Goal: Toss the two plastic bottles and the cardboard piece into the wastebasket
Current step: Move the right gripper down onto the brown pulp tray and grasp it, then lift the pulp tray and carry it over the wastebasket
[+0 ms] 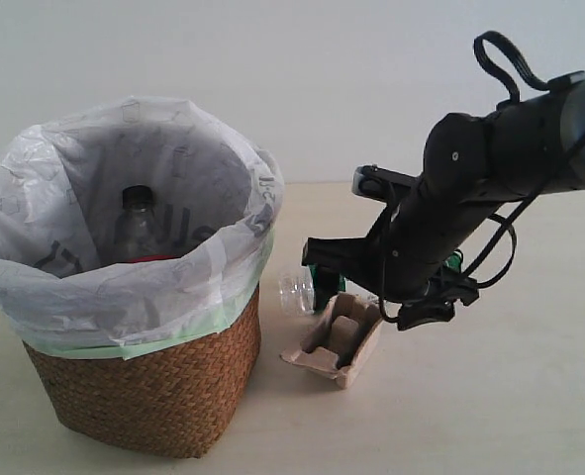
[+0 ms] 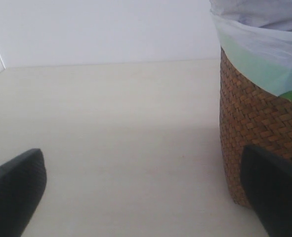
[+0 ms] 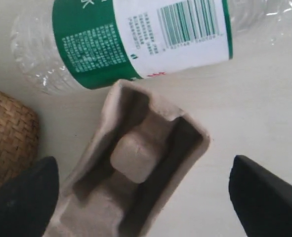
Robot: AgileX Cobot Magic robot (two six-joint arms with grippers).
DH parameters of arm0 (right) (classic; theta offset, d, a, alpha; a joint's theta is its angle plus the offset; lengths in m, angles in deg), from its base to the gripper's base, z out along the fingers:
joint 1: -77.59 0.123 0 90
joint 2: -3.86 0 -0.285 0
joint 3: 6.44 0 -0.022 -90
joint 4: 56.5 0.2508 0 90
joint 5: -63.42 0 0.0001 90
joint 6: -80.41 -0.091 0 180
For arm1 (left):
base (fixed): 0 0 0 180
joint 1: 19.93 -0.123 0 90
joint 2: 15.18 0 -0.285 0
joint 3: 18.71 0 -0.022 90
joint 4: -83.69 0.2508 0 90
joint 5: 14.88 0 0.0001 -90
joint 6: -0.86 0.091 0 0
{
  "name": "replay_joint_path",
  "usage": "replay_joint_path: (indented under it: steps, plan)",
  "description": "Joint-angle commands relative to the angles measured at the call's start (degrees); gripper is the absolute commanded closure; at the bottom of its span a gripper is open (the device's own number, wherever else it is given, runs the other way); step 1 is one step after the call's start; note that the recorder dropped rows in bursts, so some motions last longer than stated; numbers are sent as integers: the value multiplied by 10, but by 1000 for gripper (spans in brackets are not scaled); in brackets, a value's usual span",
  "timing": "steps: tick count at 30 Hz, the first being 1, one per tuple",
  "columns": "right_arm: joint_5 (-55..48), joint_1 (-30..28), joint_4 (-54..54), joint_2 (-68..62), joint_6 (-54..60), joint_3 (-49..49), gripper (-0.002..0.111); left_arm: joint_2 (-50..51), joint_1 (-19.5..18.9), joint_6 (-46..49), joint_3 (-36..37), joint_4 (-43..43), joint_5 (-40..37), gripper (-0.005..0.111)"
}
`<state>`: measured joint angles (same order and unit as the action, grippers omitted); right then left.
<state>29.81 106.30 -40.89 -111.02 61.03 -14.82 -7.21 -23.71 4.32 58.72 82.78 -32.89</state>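
Hovers, right fingers spread wide, over the cardboard tray on the bench beside the wastebasket, green-label bottle alongside, black-capped bottle already inside, left fingers wide too; next likely calls for lowering and pinching the tray's rim.

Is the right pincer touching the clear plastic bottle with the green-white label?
Apart. The right wrist view shows the open right pincer straddling the beige moulded pulp tray; both fingertips sit clear of the green-labelled clear plastic bottle.
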Motion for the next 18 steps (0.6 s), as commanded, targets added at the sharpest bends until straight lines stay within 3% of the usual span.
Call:
replay_joint_path:
  steps: [1,13,15,18]
  plan:
    - [25,9,16,-10,-16,-2,25,-2,4,-5,-2,-1,4,-1]
    - [65,33,-22,-77,-72,-2,25,-2,4,-5,-2,-1,4,-1]
    - [51,33,-45,-84,-86,-2,39,-2,4,-5,-2,-1,4,-1]
    - [21,33,-75,-82,-84,-2,89,-2,4,-5,-2,-1,4,-1]
